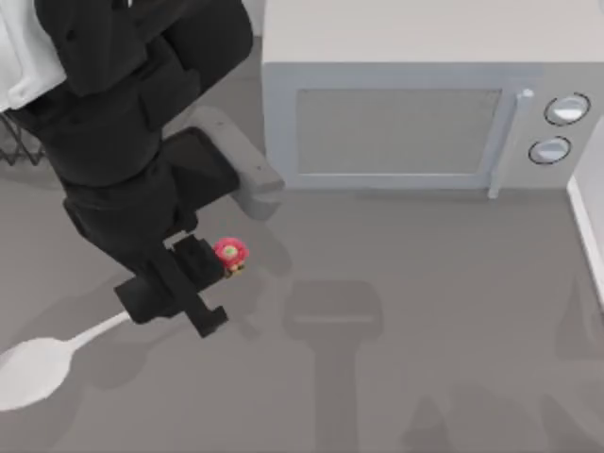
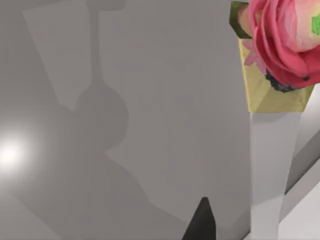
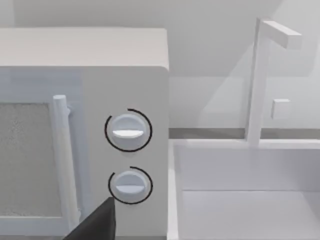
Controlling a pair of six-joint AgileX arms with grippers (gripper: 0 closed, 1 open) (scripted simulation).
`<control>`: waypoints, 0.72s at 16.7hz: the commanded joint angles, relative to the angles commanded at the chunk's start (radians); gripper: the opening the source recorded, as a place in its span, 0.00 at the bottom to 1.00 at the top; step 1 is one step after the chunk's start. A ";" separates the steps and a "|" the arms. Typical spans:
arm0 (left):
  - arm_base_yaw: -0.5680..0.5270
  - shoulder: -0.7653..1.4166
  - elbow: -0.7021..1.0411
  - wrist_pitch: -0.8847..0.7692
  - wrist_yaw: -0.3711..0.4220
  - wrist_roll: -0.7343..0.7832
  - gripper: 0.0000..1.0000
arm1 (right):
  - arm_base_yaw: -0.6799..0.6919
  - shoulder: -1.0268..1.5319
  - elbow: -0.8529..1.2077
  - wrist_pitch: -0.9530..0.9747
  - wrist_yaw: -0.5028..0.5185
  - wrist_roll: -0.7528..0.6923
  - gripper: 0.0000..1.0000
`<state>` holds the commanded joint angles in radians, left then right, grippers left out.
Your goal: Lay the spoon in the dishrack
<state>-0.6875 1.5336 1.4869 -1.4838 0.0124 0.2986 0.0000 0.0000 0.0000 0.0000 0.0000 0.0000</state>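
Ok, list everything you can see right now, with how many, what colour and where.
spoon: one, white with a red-and-yellow knob, held above the table's left side, its handle in the left claw.
dishrack: one, black wire, far left edge, mostly hidden by the left arm.
microwave: one, grey, back of the table.
sink: one, white, with a faucet, right of the microwave.
table: one, grey.
left claw: one, black, holding the spoon's handle near the knob.
right claw: one, black, facing the microwave's dials.

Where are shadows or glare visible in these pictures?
Top view: arm-shaped shadows lie on the grey table right of the left gripper and the spoon. Left wrist view: a bright glare spot and dark shadows on the table beside the spoon's knob.
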 joint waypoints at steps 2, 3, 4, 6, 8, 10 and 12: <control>0.000 0.003 -0.003 0.003 -0.001 0.002 0.00 | 0.000 0.000 0.000 0.000 0.000 0.000 1.00; 0.001 0.002 -0.003 0.004 0.000 0.001 0.00 | 0.000 0.000 0.000 0.000 0.000 0.000 1.00; 0.009 -0.005 -0.006 0.015 0.002 -0.001 0.00 | 0.000 0.000 0.000 0.000 0.000 0.000 1.00; 0.047 -0.035 -0.017 0.065 0.011 -0.012 0.00 | 0.000 0.000 0.000 0.000 0.000 0.000 1.00; 0.114 -0.085 -0.039 0.155 0.027 -0.034 0.00 | 0.000 0.000 0.000 0.000 0.000 0.000 1.00; 0.201 -0.146 -0.074 0.279 0.046 -0.064 0.00 | 0.000 0.000 0.000 0.000 0.000 0.000 1.00; 0.304 -0.215 -0.119 0.433 0.068 -0.098 0.00 | 0.000 0.000 0.000 0.000 0.000 0.000 1.00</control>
<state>-0.3837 1.3188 1.3680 -1.0512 0.0805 0.2005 0.0000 0.0000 0.0000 0.0000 0.0000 0.0000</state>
